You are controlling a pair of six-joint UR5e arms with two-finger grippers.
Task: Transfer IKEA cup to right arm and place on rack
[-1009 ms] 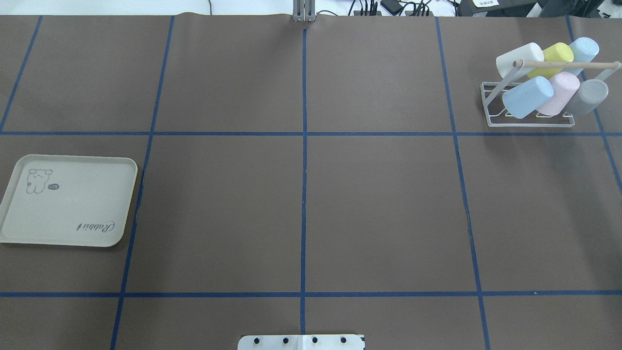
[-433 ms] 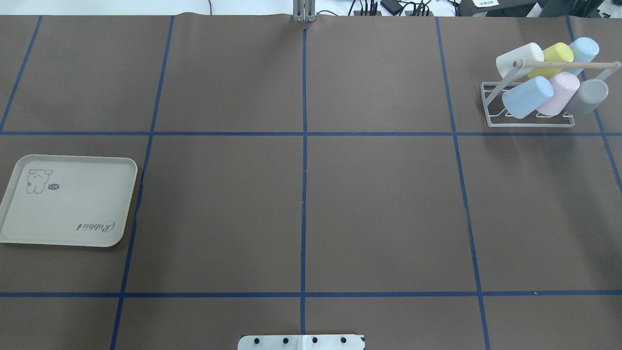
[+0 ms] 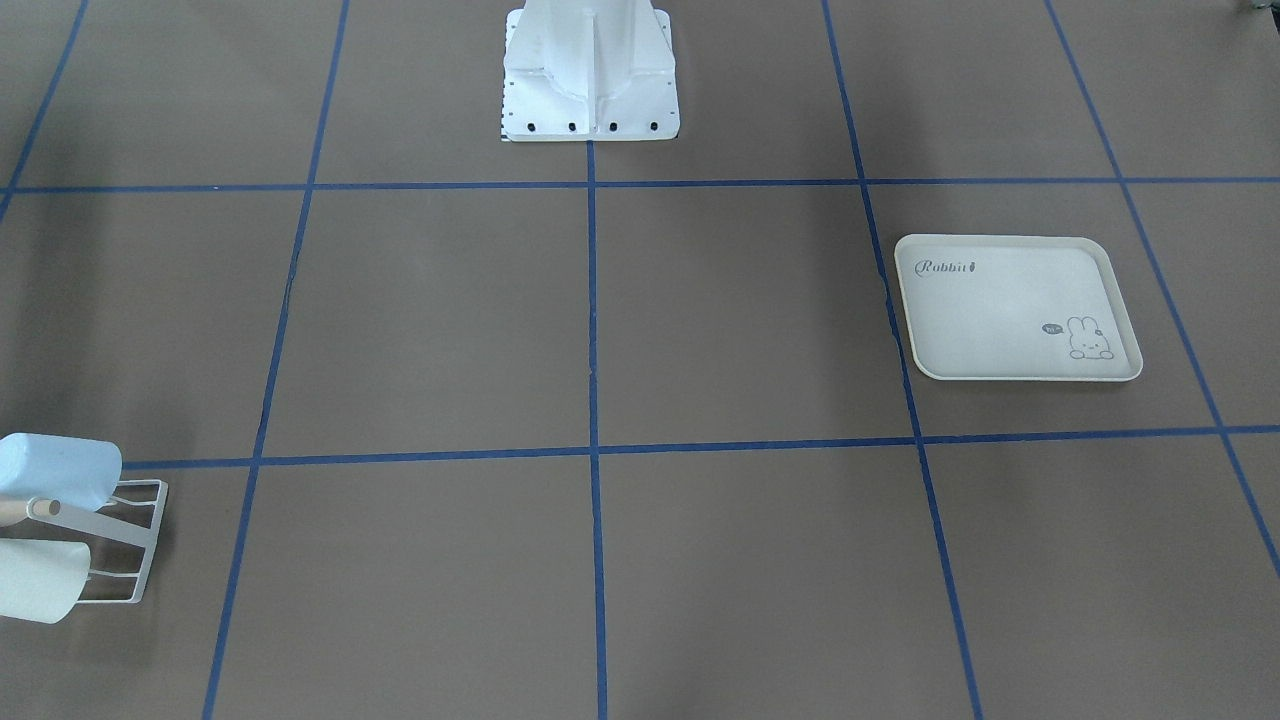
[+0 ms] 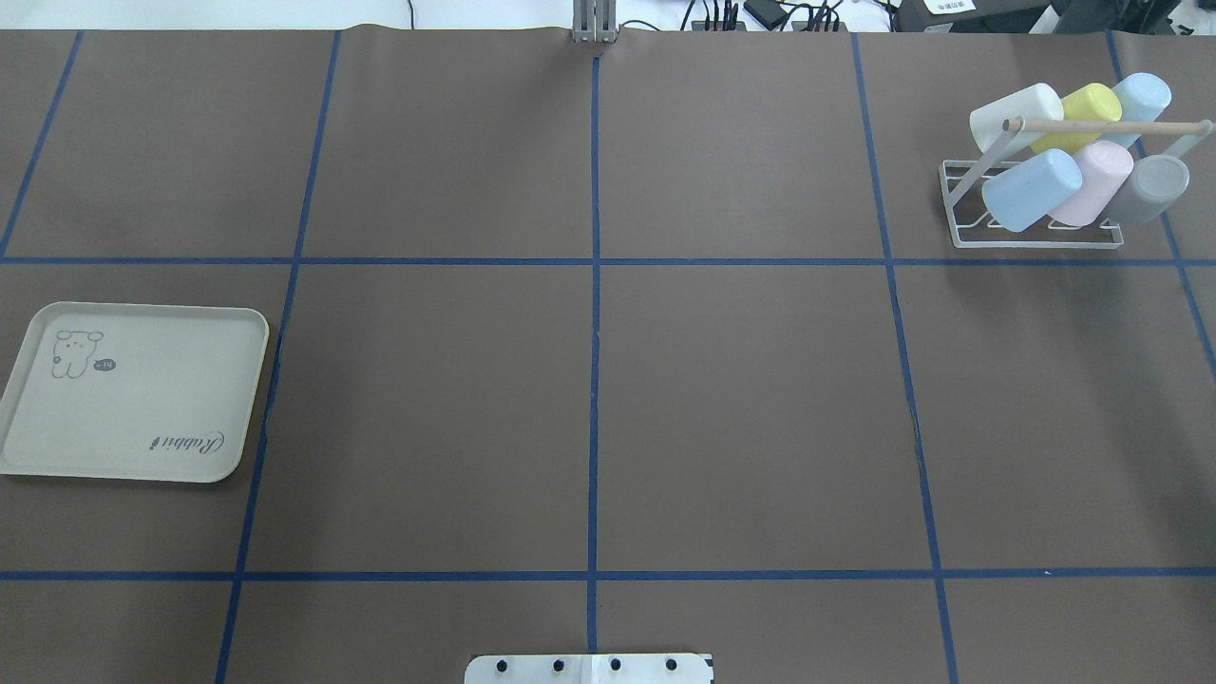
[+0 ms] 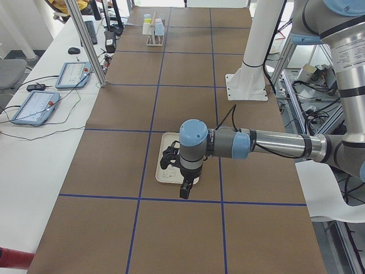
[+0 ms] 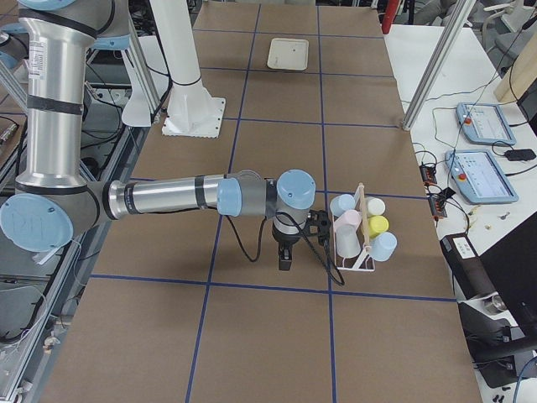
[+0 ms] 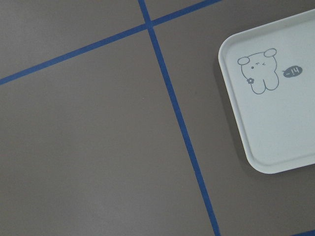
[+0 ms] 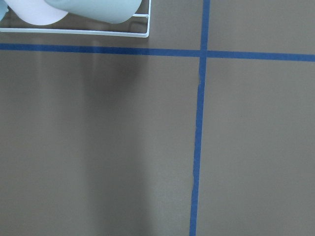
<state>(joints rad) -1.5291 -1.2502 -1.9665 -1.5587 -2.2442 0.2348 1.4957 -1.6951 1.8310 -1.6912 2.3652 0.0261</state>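
White wire rack (image 3: pixel 150 540) at the front-facing view's lower left carries cups (image 3: pixel 60 470). Overhead, all 6 cups lie tilted on it, tray (image 4: pixel 133 427) well apart. From the side views, the left tool (image 5: pixel 184 191) hangs by the tray, the right tool (image 6: pixel 285 260) just beside the rack, nearer; whether either is open, I cannot tell.

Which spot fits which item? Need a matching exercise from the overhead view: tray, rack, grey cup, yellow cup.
Things:
1. cream rectangular tray with rabbit drawing
2. white wire rack with wooden dowel
3. grey plastic cup
4. yellow plastic cup

Places:
A. rack's far row, middle
B. overhead view's left edge
C. rack's near row, right end
D. overhead view's top right

Pairs: 1-B; 2-D; 3-C; 4-A
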